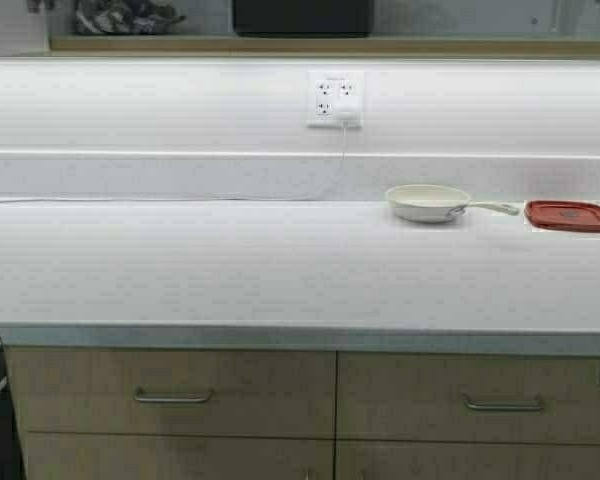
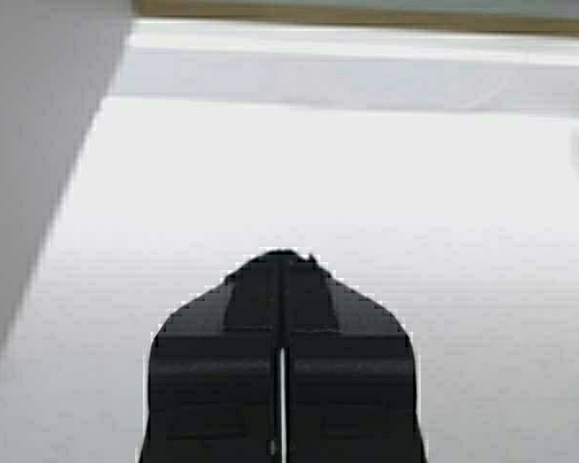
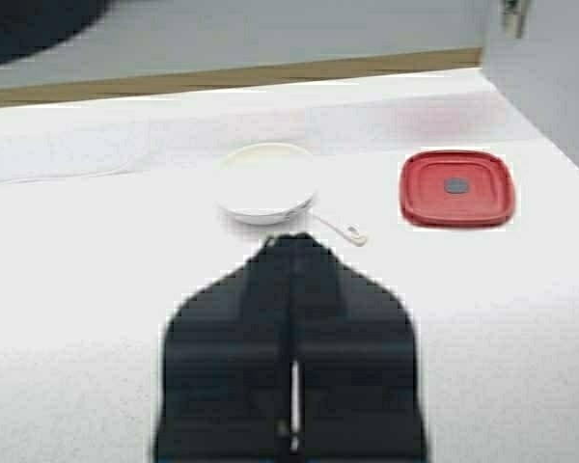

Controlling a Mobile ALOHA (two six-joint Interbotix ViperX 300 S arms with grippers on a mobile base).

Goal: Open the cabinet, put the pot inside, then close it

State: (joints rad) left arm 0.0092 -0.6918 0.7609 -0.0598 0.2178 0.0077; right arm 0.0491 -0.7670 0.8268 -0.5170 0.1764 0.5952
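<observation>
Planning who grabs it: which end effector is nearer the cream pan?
Right. The right end effector sits just short of the pan; the left end effector is farther, the pan barely at its view's edge.

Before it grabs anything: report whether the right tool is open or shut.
Shut. In the right wrist view the right tool's two black halves meet along a thin seam, holding nothing, above the white counter.
</observation>
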